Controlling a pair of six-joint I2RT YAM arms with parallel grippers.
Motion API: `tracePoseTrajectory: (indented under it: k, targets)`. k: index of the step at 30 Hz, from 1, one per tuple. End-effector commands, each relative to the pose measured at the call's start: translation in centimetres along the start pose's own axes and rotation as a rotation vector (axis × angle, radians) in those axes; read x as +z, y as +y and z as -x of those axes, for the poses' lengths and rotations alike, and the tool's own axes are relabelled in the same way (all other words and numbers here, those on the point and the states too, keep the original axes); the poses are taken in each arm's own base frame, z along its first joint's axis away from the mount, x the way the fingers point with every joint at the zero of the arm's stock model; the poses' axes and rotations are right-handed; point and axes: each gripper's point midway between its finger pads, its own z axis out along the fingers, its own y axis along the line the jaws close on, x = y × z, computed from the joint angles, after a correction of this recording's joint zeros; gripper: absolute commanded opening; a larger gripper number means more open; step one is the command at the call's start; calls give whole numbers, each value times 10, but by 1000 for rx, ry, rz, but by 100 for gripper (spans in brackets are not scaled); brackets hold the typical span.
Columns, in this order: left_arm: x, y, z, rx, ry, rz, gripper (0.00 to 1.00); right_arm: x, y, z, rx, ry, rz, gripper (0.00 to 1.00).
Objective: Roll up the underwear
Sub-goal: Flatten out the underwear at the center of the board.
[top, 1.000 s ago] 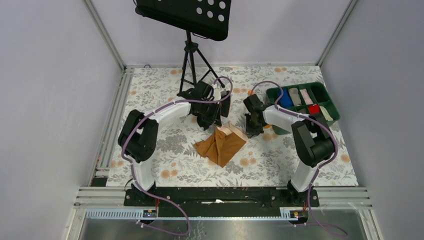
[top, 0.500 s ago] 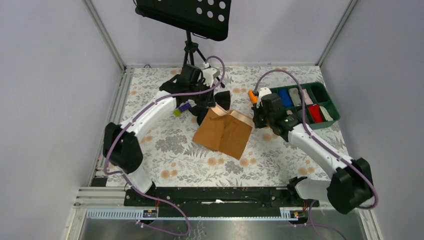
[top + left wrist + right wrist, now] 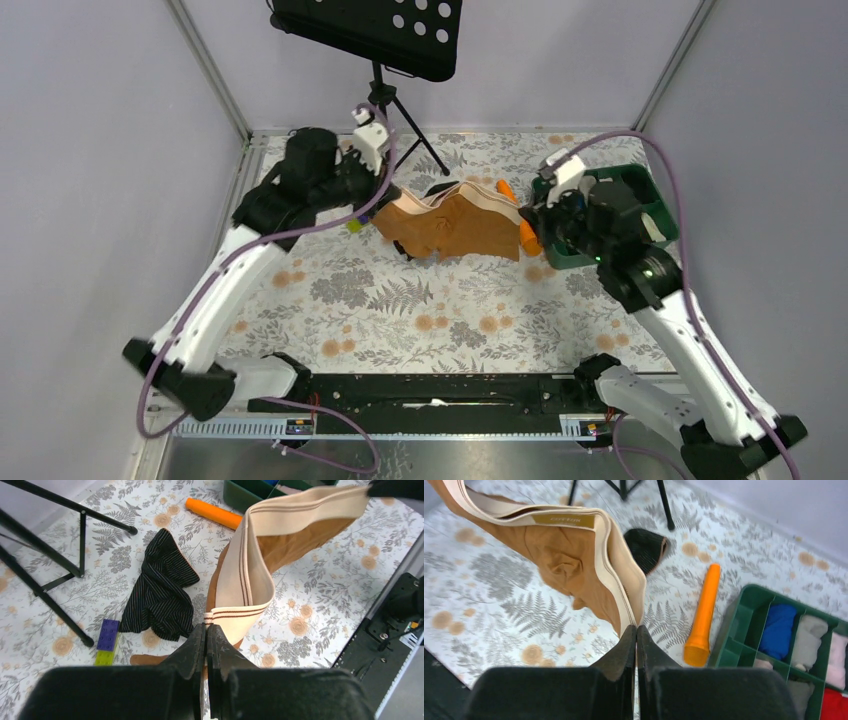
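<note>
The caramel-brown underwear (image 3: 455,222) with its pale beige waistband hangs stretched in the air between both grippers, above the back of the table. My left gripper (image 3: 380,205) is shut on the waistband's left end (image 3: 225,616). My right gripper (image 3: 522,208) is shut on the waistband's right end (image 3: 624,607). The brown body (image 3: 559,555) droops below the waistband toward the cloth.
A black striped garment (image 3: 160,587) lies under the underwear. An orange cylinder (image 3: 703,615) lies beside the green compartment tray (image 3: 562,252) at back right. A purple and green brick (image 3: 106,641) lies left. A tripod stand (image 3: 385,110) is at the back.
Both arms have risen and spread apart, lifting the underwear off the table and pulling its waistband out wide between them. The black garment beneath is now mostly hidden by the underwear in the top view.
</note>
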Motion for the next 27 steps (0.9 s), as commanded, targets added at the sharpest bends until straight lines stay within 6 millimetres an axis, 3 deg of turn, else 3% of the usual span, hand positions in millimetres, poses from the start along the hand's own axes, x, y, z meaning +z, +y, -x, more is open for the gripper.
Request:
tracePoseTrajectory:
  k: [1, 6, 12, 14, 16, 17, 19, 21, 22, 24, 25, 27]
  targets:
    - [-56, -13, 2, 39, -88, 34, 0, -47, 29, 34, 32, -91, 144, 0]
    - [-97, -39, -16, -82, -115, -31, 0, -77, 67, 18, 135, -54, 326, 0]
    - [-104, -65, -88, -436, 12, -184, 0, -101, 116, -21, 360, 96, 607, 0]
    - [-97, -64, -110, -565, 61, -180, 0, -95, 115, -34, 416, 142, 589, 0]
    - [-80, -46, -131, -663, 99, -93, 0, -73, 99, -52, 464, 182, 466, 0]
    - [-69, -32, -143, -705, 117, -30, 5, -59, 90, -64, 481, 204, 404, 0]
    - [-41, 1, -167, -777, 152, 112, 21, -27, 70, -88, 500, 254, 271, 0]
    - [-13, 32, -182, -799, 163, 192, 44, 6, 41, -109, 477, 285, 119, 0]
    - [2, 42, -183, -777, 156, 191, 51, 20, 24, -118, 452, 293, 39, 5]
    - [24, 69, -173, -723, 125, 231, 58, 44, -9, -127, 415, 312, -86, 41]
    - [29, 81, -169, -703, 125, 265, 60, 50, -23, -129, 414, 330, -137, 53]
    - [32, 95, -162, -679, 133, 315, 62, 52, -39, -124, 426, 343, -182, 60]
